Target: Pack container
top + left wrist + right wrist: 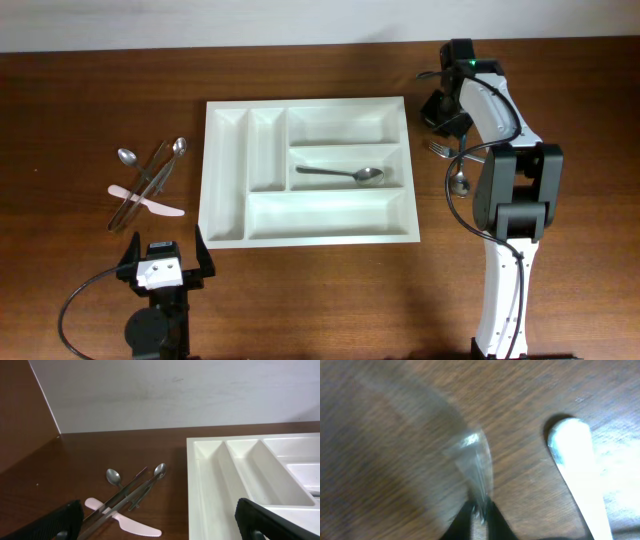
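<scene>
White plastic divided tray (305,103) sits mid-counter (90,100) with only one steel teaspoon (345,174) in its middle right compartment, so packing looks barely begun. A heap of steel cutlery (150,175) and a pink plastic knife (165,209) wait to its left, and a steel fork (438,150) and a second steel spoon (459,183) to its right. The left hand (160,530) gapes wide and empty. The right hand (479,519) is almost shut, down at the counter top.

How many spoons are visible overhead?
4 spoons: one in the tray's middle-right compartment, two in the pile left of it, one beside the right arm, which may hide others.
</scene>
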Controlling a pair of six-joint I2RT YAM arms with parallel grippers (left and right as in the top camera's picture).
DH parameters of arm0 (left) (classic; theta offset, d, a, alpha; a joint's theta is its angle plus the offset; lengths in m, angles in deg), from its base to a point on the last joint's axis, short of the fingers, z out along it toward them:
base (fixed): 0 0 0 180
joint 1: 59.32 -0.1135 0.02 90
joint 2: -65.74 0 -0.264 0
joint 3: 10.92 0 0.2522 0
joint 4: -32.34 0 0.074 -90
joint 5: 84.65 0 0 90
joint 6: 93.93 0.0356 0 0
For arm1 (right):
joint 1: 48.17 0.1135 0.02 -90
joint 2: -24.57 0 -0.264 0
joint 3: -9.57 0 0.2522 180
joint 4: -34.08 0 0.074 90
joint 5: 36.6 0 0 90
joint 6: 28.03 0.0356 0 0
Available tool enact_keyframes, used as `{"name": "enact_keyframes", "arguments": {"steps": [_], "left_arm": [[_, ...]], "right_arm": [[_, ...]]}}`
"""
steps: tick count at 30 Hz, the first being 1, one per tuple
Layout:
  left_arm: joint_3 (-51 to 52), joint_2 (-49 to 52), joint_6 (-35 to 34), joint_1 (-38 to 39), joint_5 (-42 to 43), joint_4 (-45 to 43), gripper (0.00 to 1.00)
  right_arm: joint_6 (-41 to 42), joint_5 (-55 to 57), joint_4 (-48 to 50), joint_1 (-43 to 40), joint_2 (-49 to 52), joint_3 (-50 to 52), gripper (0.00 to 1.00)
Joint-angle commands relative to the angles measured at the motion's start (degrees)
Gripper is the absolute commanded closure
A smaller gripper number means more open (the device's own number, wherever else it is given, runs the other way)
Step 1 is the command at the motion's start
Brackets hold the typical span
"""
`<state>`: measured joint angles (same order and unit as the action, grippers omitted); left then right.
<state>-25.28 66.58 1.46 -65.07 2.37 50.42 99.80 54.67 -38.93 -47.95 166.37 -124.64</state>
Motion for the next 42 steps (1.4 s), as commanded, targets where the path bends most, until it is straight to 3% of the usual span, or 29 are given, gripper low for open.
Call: {"name": "enact_keyframes", "arguments": {"steps": [1,11,28,42], "left_arm": [[0.11,-0.55,0.55,-0.31,0.63,0.28,0.01],[0.11,-0.55,0.55,-0.31,0.63,0.28,0.01],[0.11,-0.55,0.55,-0.31,0.66,0.28,0.01],[0.11,-0.55,0.55,-0.31,0.63,0.28,0.01]], "right_arm": [[-3.56,2.49,-0.81,-0.46,2.03,1.22,0.96],[-4.63,2.47,-1.44,-1.57,1.9,1.22,0.95],[-17.29,0.74,15.93,-2.12,1.9,-0.66,0.35],[-19.74,0.28,26.8,-0.09,1.99,-0.66,0.16]]}}
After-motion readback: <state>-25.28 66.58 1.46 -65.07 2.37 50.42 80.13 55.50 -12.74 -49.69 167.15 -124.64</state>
